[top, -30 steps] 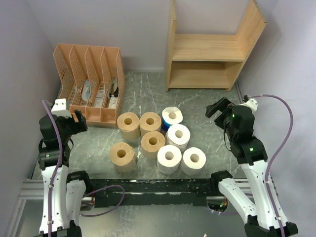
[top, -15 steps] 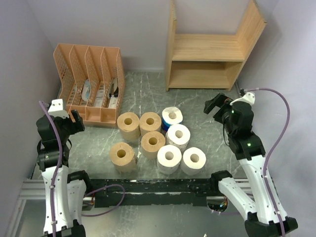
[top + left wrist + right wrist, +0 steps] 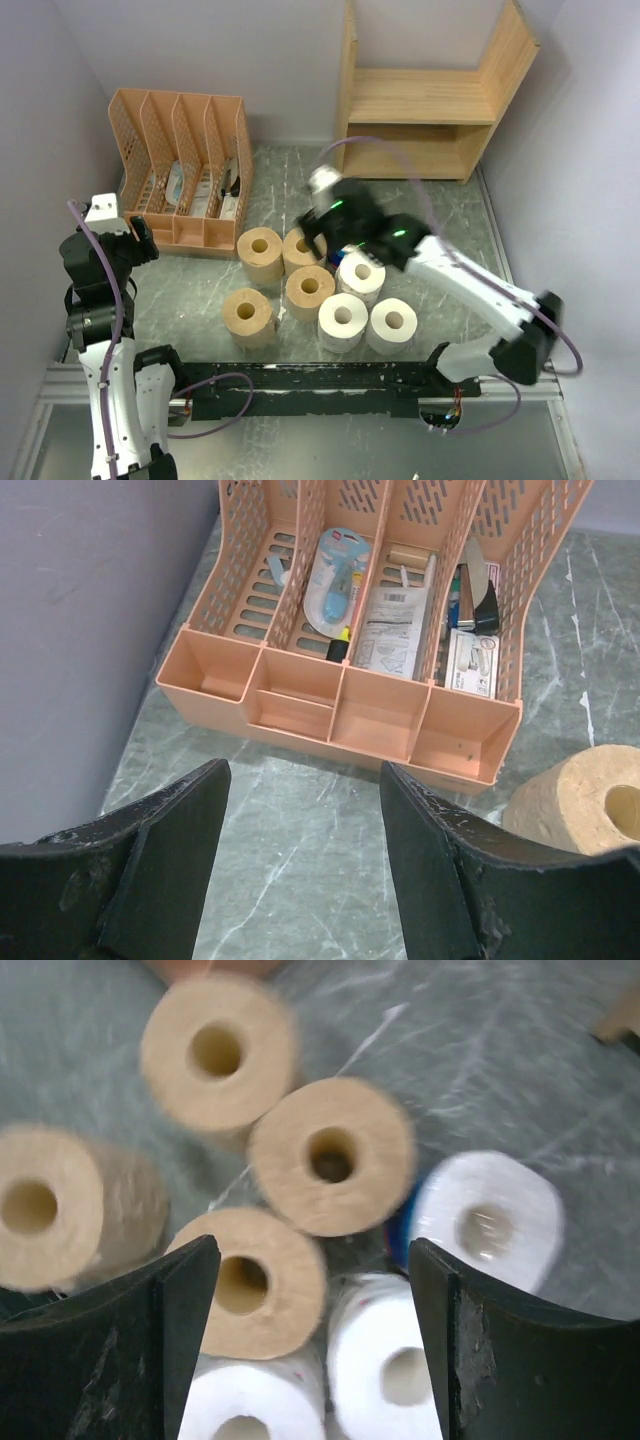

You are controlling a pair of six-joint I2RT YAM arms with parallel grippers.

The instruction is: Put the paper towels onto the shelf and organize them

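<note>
- On the grey marbled table (image 3: 290,180), tan and white cylindrical paper towel rolls (image 3: 310,287) stand clustered at centre. Each visible roll is on end, its long axis vertical and its hollow core pointing straight up.
- The light wooden two-tier shelf (image 3: 420,110) stands at 1 o'clock from the cluster, well apart, its open front facing the arms.
- The right gripper (image 3: 315,1260) hovers over the cluster's 12 o'clock side, jaws spread wide and gripping nothing. A white roll with a blue marking (image 3: 490,1220) lies at its 3 o'clock.
- The left gripper (image 3: 302,780) hangs at the cluster's 9 o'clock, jaws apart and empty, facing the orange-pink plastic file organizer (image 3: 470,750). One tan roll (image 3: 585,800) sits at its 4 o'clock.
</note>
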